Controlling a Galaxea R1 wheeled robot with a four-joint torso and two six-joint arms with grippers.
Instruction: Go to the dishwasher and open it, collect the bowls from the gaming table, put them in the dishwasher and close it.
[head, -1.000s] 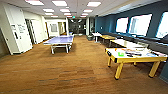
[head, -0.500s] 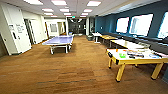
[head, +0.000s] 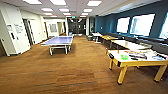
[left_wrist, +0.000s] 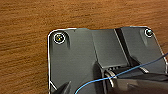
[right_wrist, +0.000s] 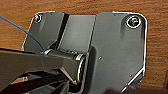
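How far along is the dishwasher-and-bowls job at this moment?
Early to middle. The light green bowl sits on the gaming table, so collecting has not started. In hand: nothing that can be seen; the wrist views look down at brown floor, and the gaming table lies ahead to the right. Left: collecting, loading and closing. The dishwasher's state cannot be judged.

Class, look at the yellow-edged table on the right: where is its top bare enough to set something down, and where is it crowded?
On the gaming table, the near-left corner before the green bowl looks bare. Beyond the bowl, toward the far right, blurred items crowd the top.
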